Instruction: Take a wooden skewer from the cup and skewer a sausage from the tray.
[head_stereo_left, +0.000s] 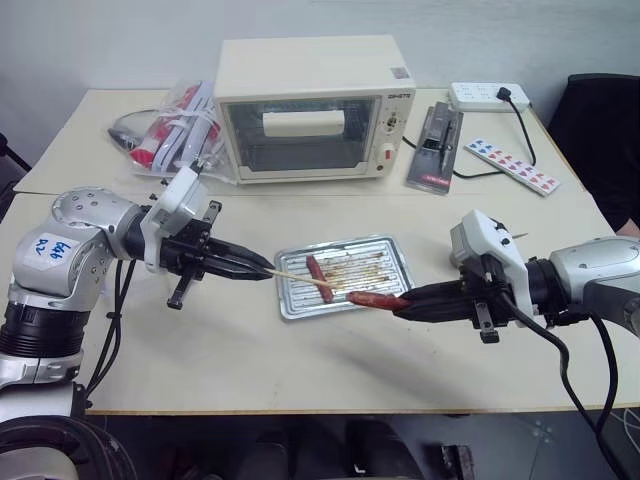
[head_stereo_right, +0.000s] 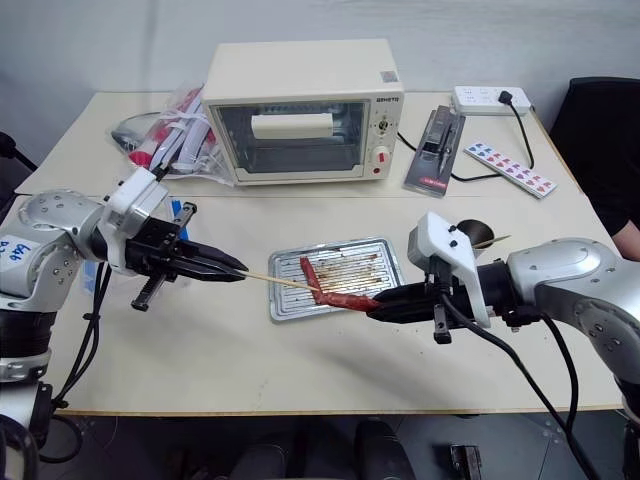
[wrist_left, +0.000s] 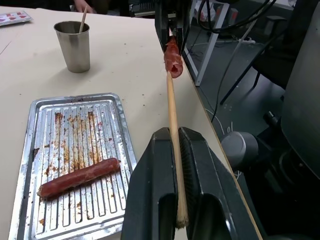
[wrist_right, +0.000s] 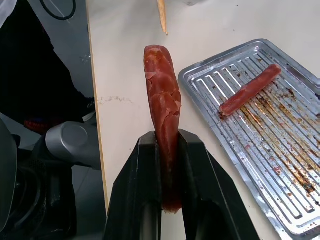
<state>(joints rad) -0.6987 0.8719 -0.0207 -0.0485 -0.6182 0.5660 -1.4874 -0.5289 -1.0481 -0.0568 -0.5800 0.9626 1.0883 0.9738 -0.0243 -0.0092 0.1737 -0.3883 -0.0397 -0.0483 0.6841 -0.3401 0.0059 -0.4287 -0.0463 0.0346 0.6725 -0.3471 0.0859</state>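
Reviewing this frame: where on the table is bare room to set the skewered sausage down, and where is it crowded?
Bare tabletop runs along the near edge, below the tray, and between the tray and the toaster oven. The far side is crowded: plastic packets beside the oven, a power strip and a card.

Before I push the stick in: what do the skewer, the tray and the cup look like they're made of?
The wooden skewer: pale bare wood, matte, by its look. The tray: thin shiny metal, probably aluminium or steel, with a ribbed floor and brown grease marks. The cup: brushed grey metal, dull sheen, likely steel.
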